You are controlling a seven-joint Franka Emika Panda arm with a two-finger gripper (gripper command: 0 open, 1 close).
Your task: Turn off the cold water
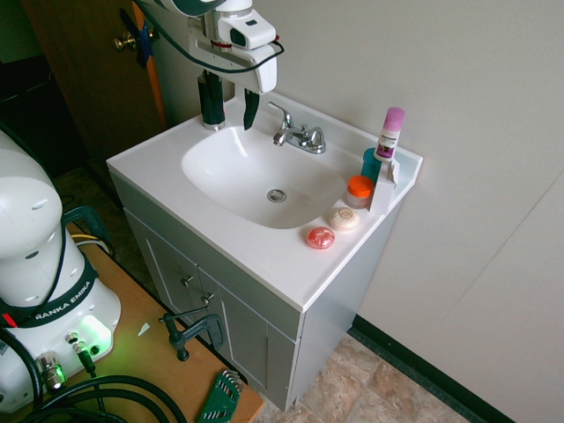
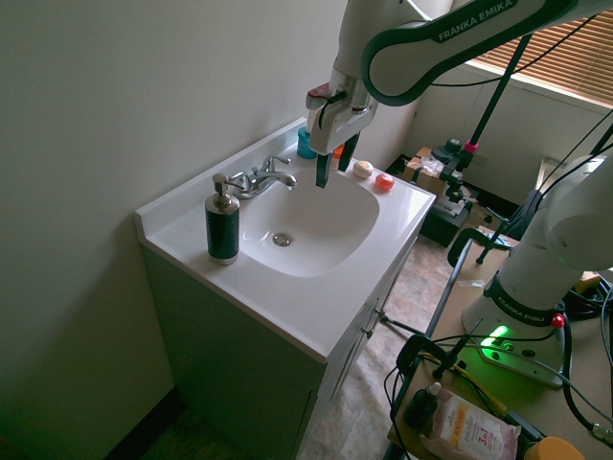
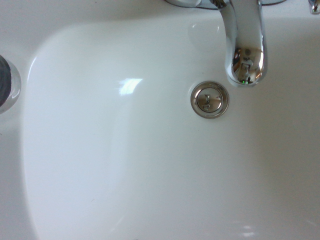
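A white bathroom sink fills mid-frame, the gripper hanging wide open and empty at upper left beside the chrome faucet.

Chrome spout over white basin, drain beside; perhaps dry.

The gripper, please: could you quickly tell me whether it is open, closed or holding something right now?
Gripper: open, holding nothing, hanging above the sink near the faucet.

The chrome faucet sits at the back of the white sink, spout curving out over the drain.
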